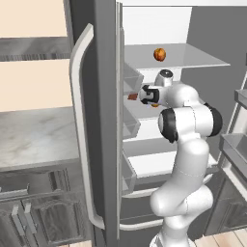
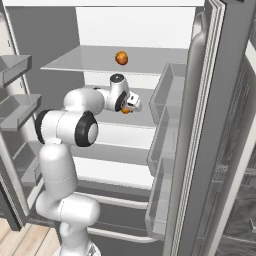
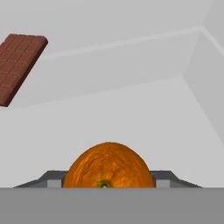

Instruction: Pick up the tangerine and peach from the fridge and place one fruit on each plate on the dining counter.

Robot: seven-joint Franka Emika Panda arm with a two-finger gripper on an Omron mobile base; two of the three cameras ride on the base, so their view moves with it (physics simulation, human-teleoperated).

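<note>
The fridge [image 1: 101, 58] stands open, and the robot's arm reaches onto its middle shelf [image 2: 142, 117]; the tangerine [image 3: 108, 165] sits on that shelf, right in front of the fingers [image 2: 131, 104] and very close, so it looks big and round at the bottom of the hand view; it is round all over, so it has no long side to line up with; the fingers seem to be on both sides of it, but I cannot tell if they are wide, narrow, or squeezing it yet, since the tips are hidden low behind the fruit

I think the next move is just to close on the tangerine and lift it out toward the open front of the fridge

The other fruit, the peach [image 1: 159, 54], is on the shelf above the tangerine, well apart from it and out of the way; a brown chocolate bar [image 3: 19, 65] lies on the same shelf as the tangerine, off to one side and farther back, not touching it; the door bins [image 2: 167, 100] stand near the arm, so the arm may bump them when it pulls back
</note>
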